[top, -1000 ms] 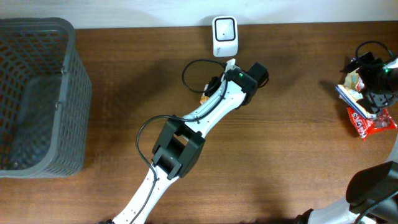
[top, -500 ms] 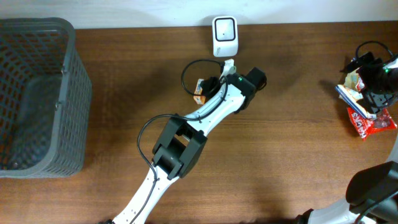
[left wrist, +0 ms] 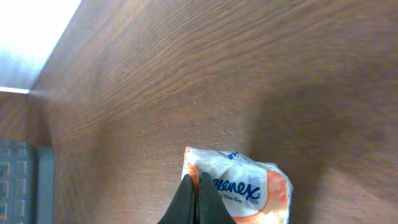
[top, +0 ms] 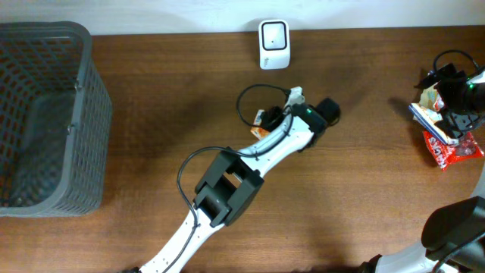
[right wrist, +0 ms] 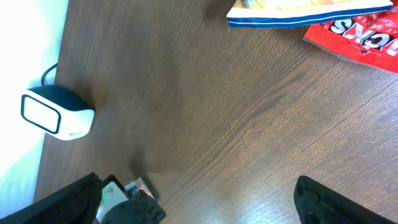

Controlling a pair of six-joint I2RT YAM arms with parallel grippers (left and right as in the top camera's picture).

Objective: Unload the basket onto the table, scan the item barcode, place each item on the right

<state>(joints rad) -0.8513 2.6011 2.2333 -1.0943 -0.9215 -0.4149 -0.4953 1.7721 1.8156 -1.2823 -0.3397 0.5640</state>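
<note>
Two shut fingers of the left gripper [left wrist: 194,198] pinch the near edge of an orange-and-white Kleenex tissue pack [left wrist: 249,190], out around the middle of the brown tabletop [top: 151,182]. From overhead the pack shows just beside the arm's wrist, and the white scanner [top: 273,34] stands apart from it at the far edge. Off at the left end sits a grey mesh basket [top: 45,114]. Right gripper [right wrist: 199,202] hangs spread wide with nothing between its fingers, near a red snack packet [right wrist: 360,28] and a blue-edged pack [right wrist: 298,15]
</note>
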